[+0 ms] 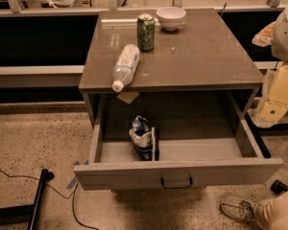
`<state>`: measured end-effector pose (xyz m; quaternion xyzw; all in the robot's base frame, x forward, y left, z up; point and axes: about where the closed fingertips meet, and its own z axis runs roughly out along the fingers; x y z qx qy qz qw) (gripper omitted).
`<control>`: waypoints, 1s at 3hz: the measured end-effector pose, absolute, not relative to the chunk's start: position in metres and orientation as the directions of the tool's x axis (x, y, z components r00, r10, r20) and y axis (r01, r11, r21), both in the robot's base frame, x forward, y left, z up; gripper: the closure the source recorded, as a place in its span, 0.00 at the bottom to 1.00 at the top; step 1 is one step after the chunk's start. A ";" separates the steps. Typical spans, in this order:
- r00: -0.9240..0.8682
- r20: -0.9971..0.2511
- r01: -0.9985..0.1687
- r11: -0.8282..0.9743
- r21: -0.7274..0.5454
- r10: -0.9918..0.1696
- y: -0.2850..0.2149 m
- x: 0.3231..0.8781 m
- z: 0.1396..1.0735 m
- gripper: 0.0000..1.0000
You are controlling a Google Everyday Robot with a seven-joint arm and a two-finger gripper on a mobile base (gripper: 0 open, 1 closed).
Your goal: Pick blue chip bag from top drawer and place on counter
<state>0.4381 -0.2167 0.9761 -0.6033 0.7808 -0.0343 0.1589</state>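
Note:
The blue chip bag (144, 138) stands crumpled inside the open top drawer (177, 172), left of centre and close to the front panel. The drawer is pulled out fully, with its dark loop handle (176, 182) at the centre of the panel. The counter (197, 51) is the glossy grey-brown top above it. My gripper (272, 110) hangs at the right edge of the view, beside the cabinet's right side, higher than the drawer opening and well apart from the bag. My arm's pale housing (285, 32) rises above it.
On the counter a clear water bottle (125, 66) lies at the front left, a green can (146, 31) stands behind it, and a white bowl (171, 17) is at the back. A person's shoe (236, 210) is at the bottom right. Cables and a black stand leg (38, 195) lie on the floor at the left.

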 end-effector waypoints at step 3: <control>-0.081 -0.201 -0.975 0.119 -0.187 -0.976 -0.170 0.459 0.873 0.00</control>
